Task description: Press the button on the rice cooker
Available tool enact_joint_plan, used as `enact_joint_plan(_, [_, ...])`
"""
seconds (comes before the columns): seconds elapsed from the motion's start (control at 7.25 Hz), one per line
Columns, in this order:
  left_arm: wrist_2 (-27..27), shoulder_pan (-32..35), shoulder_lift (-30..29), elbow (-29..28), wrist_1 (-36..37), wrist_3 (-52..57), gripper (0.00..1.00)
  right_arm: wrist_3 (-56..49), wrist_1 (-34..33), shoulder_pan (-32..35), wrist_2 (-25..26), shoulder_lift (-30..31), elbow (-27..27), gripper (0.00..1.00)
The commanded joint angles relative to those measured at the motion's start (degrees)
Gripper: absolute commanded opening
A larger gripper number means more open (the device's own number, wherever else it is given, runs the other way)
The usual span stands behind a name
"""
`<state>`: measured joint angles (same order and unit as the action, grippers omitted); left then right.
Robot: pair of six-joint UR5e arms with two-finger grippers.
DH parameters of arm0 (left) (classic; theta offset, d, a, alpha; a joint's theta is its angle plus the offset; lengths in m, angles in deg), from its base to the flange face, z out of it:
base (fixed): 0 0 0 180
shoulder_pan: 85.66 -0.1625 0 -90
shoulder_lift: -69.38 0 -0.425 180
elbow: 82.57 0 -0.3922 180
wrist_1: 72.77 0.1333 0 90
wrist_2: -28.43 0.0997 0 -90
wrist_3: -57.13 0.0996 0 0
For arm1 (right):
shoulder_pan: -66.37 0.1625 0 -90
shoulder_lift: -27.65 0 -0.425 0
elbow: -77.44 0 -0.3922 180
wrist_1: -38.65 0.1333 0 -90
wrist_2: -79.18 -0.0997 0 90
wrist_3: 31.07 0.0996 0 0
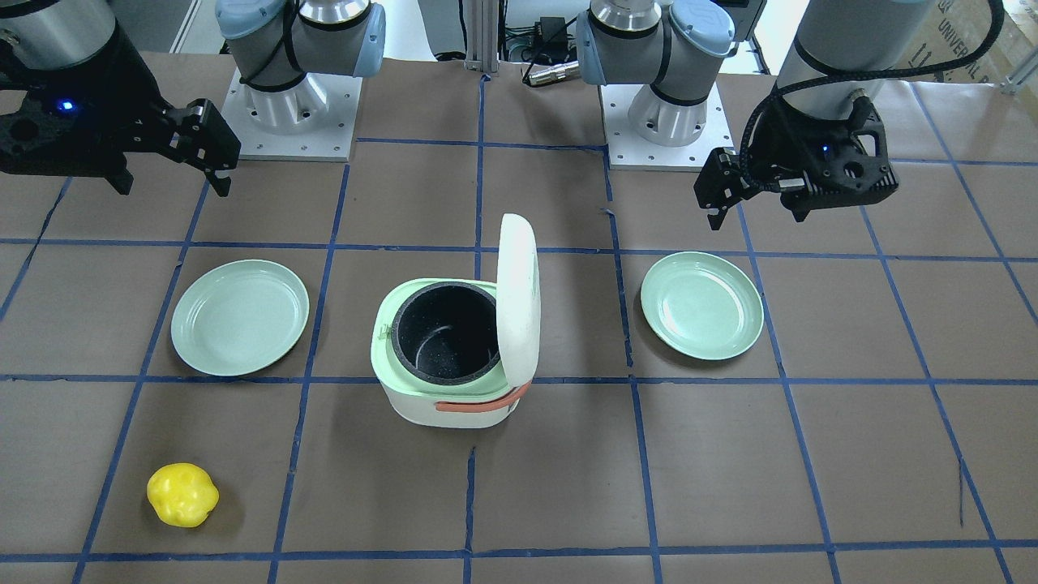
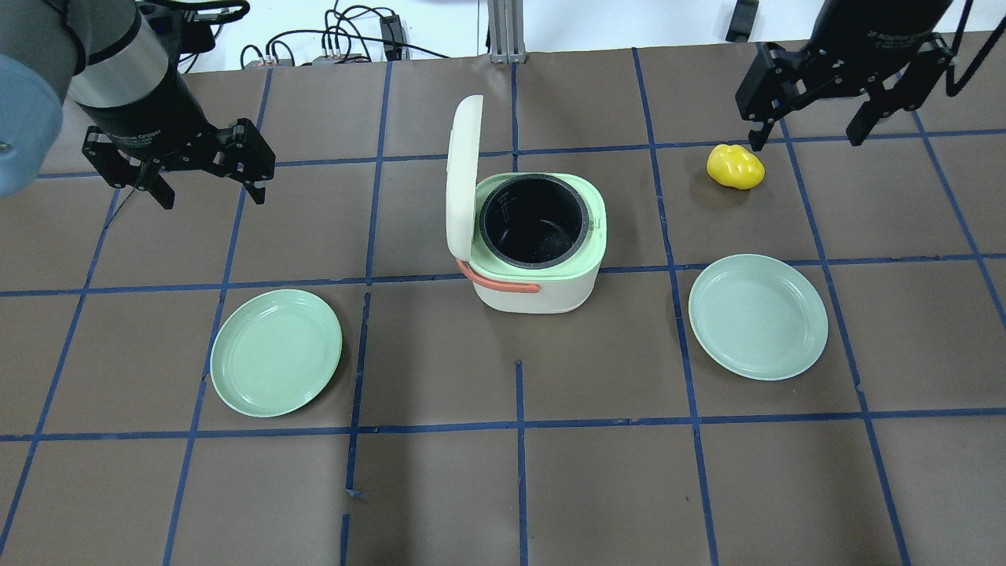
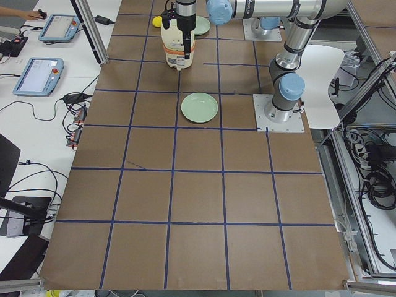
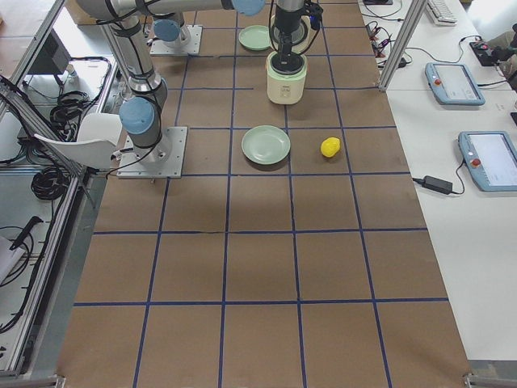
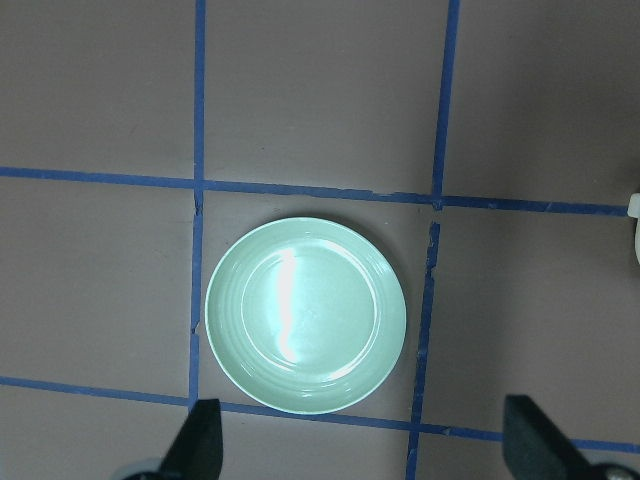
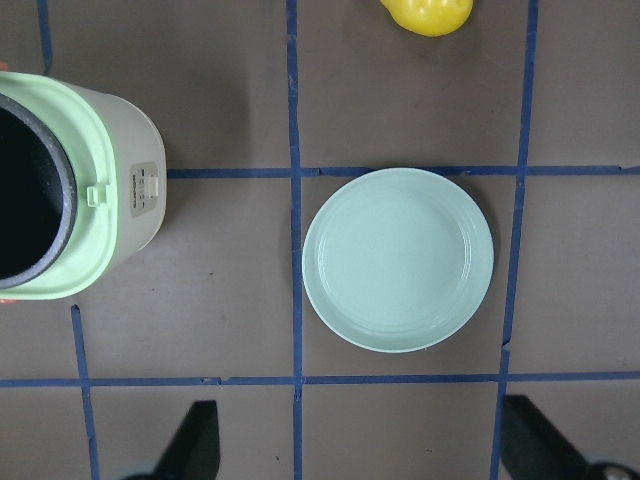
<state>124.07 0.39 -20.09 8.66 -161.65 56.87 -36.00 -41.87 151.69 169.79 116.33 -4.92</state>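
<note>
The white and green rice cooker (image 2: 542, 295) stands mid-table with its lid (image 2: 462, 173) raised upright and its black pot empty. It also shows in the front view (image 1: 422, 405). Its small button panel (image 6: 143, 190) shows on the side wall in the right wrist view, facing the right plate. My left gripper (image 2: 211, 192) is open and empty, hovering far left of the cooker; it also shows in the left wrist view (image 5: 365, 445). My right gripper (image 2: 805, 137) is open and empty, high at the far right beside a yellow toy; it also shows in the right wrist view (image 6: 362, 445).
A green plate (image 2: 276, 351) lies left of the cooker, below my left gripper. A second green plate (image 2: 758, 316) lies to its right. A yellow toy vegetable (image 2: 735, 166) sits beyond the right plate. An orange handle (image 2: 503, 281) hangs on the cooker's near side.
</note>
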Motion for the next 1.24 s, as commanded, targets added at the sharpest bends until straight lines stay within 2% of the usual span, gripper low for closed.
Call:
enact_joint_plan(0.0, [0.1,0.0,0.0,0.0,-0.1,0.0,1.00,0.5,-0.4,0.2,-1.1,2.3,-3.1,1.00])
enact_joint_plan(0.28, [0.1,0.0,0.0,0.0,0.0,0.0,1.00,0.7,-0.5,0.5,-5.1,1.7,-2.4,1.00])
enact_joint_plan(1.1, [0.0,0.0,0.0,0.0,0.0,0.0,1.00,0.3,-2.2,0.4,-5.0,1.3,-3.5,1.00])
